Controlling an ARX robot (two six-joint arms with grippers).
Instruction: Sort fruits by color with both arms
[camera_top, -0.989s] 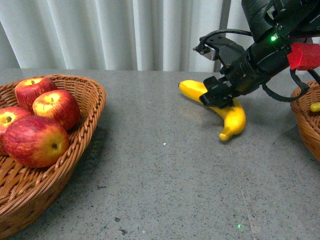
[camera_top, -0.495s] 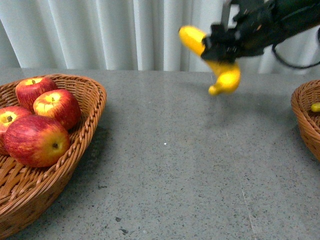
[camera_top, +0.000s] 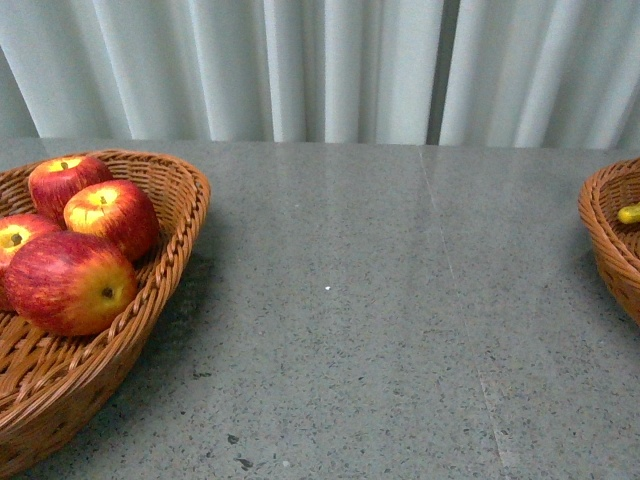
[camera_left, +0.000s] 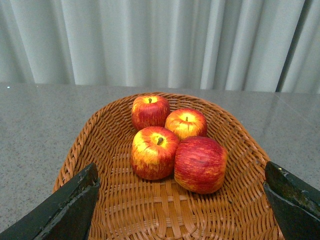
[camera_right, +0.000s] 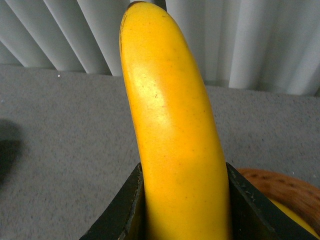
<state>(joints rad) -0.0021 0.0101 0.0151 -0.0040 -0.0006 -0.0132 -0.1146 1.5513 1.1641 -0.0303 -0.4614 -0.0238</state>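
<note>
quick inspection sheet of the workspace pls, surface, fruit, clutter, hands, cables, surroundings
surface: grey speckled table, a few small dark marks near the front edge
job's things: four apples in the left basket; one banana held; a yellow bit in the right basket
clutter: nothing seen
hands: left hand open over the apple basket, empty; right hand shut on the banana
cables: nothing seen
surroundings: pale pleated curtain behind the table

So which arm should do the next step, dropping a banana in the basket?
The right. Its gripper is already shut on the banana, with a basket rim just beside it. The left gripper is open and empty over the apples.
</note>
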